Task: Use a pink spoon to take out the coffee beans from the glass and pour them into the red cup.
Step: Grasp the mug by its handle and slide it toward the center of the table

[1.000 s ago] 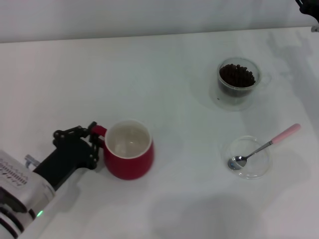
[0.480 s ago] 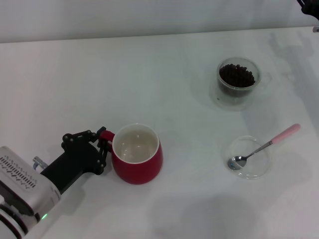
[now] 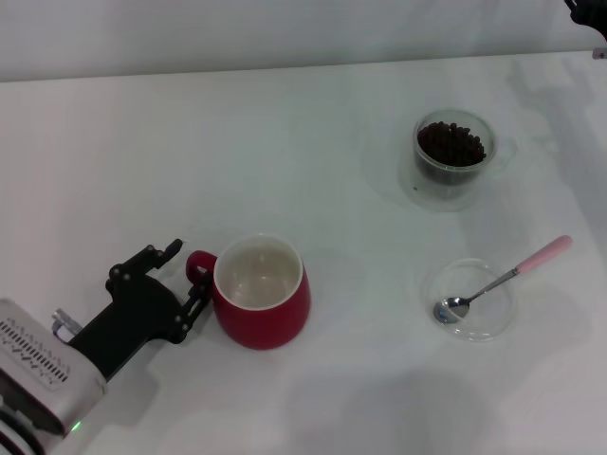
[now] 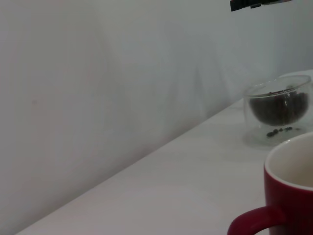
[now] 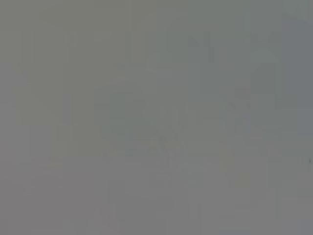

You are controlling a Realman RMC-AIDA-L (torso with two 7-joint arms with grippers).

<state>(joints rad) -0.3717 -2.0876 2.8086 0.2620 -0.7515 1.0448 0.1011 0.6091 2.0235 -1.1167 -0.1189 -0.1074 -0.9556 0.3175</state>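
Left gripper point(image 3: 182, 275) has let go of the red cup point(image 3: 261, 294) handle, jaws spread — pink spoon point(image 3: 503, 280) light, slick; pinch its handle.

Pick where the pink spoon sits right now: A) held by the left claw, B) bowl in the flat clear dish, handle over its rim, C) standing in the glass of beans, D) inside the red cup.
B: the pink spoon lies with its metal bowl in the clear dish, pink handle poking out past the rim.
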